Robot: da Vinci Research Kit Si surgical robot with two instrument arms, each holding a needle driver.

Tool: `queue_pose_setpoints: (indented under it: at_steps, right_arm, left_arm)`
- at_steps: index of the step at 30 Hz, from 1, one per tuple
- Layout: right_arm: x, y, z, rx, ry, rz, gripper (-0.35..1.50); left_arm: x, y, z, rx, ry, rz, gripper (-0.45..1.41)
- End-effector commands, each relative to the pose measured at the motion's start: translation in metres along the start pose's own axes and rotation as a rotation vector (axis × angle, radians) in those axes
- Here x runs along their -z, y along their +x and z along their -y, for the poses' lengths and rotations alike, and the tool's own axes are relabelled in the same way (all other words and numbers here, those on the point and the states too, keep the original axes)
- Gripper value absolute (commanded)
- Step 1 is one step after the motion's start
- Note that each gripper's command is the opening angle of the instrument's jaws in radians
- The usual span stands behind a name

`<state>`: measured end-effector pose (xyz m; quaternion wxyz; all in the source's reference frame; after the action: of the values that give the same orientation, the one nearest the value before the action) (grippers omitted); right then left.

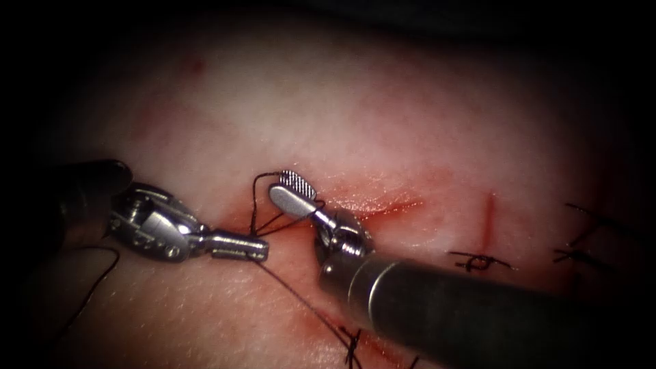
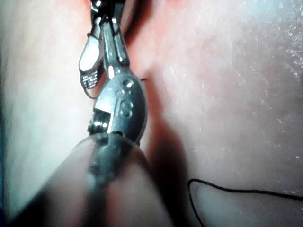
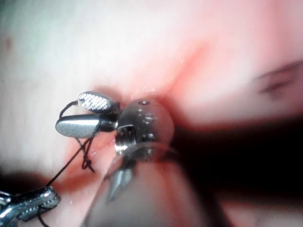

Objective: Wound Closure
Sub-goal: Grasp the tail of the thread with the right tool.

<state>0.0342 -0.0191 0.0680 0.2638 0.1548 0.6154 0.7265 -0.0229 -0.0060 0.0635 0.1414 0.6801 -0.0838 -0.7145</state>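
From the endoscope, the left tool [image 1: 239, 247] has its jaws together, pinching the thread [image 1: 301, 301] at the cut's left end. The right tool [image 1: 295, 191] comes in from four o'clock, jaws parted, with a loop of thread [image 1: 256, 198] draped round them, which reads as a knot being set up. Finished stitches [image 1: 480, 260] lie toward three o'clock across the cut [image 1: 383, 205] in the tissue [image 1: 355, 102]. I can't make out the needle.

The left wrist view adds slack thread [image 2: 236, 191] lying loose on the tissue.

The right wrist view shows best that the right tool [image 3: 87, 113] is spread, and that the thread [image 3: 71, 163] runs taut to the left tool [image 3: 33, 202].
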Motion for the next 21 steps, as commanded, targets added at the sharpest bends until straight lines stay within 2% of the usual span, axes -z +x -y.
queue_pose_setpoints:
  at_steps: [1, 9, 11, 12, 13, 16, 21]
  right_arm:
    - [-0.0009, -0.0007, -0.0003, -0.001, 0.004, 0.002, 0.88]
    - [-0.0017, -0.0011, 0.0001, -0.001, 0.009, 0.011, 0.76]
    - [-0.0018, -0.0013, 0.0004, -0.002, 0.012, 0.014, 0.68]
    - [-0.0018, -0.0013, 0.0006, -0.003, 0.013, 0.016, 0.57]
    - [-0.0018, -0.0013, 0.0006, -0.003, 0.013, 0.016, 0.57]
    - [-0.0018, -0.0013, 0.0012, -0.006, 0.022, 0.029, 0.21]
    - [-0.0019, -0.0012, 0.0016, 0.012, 0.024, 0.026, 0.14]
  left_arm:
    - [-0.0006, -0.0006, 0.0003, -0.002, 0.0, -0.001, -0.45]
    - [-0.0006, -0.0006, 0.0001, 0.002, 0.001, -0.001, -0.45]
    - [-0.0006, -0.0005, 0.0, 0.002, 0.0, -0.002, -0.45]
    - [-0.0006, -0.0005, 0.0, 0.001, 0.0, -0.002, -0.45]
    - [-0.0006, -0.0005, 0.0, 0.001, 0.0, -0.002, -0.45]
    - [-0.0006, -0.0005, -0.0001, 0.006, 0.0, -0.002, -0.45]
    - [-0.0006, -0.0005, -0.0002, 0.005, 0.0, -0.002, -0.45]
